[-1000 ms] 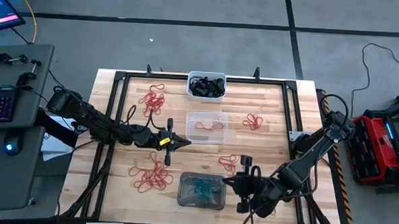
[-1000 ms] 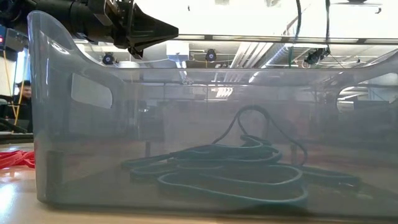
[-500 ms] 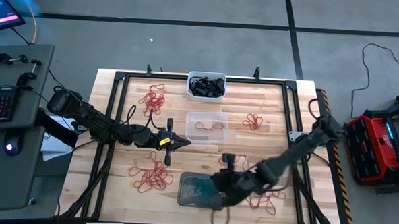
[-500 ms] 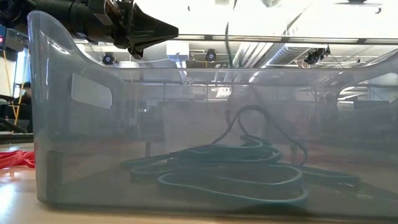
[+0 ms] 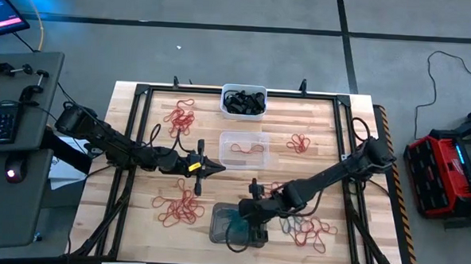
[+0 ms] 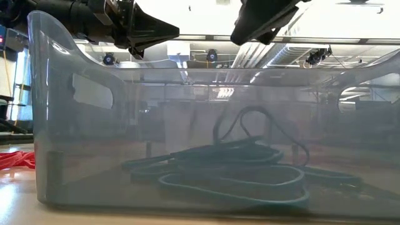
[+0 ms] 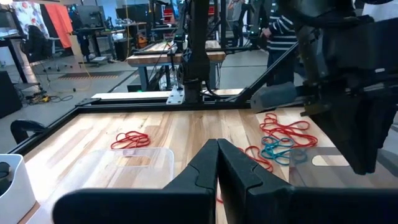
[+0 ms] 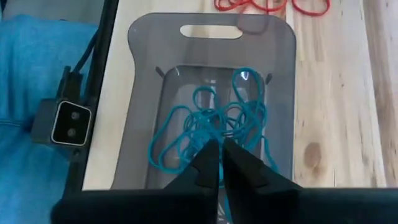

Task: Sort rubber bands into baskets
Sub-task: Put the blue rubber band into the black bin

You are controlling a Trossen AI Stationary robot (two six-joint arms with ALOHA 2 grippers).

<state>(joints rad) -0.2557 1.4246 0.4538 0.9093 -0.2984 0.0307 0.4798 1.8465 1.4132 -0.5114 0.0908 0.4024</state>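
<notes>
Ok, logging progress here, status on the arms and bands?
Right end effector over grey basket, jaws near shut. Left end effector shut, idle mid-table. Teal bands in basket. Nothing blocking.

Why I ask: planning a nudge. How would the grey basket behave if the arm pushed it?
The grey basket looks thin-walled and holds only a few teal bands, so it is probably light. On the smooth wooden table it would likely slide rather than tip.

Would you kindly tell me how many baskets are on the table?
3, in a column down the table's middle: the white basket farthest back, the clear basket mid-table, the grey basket nearest the front edge.
</notes>
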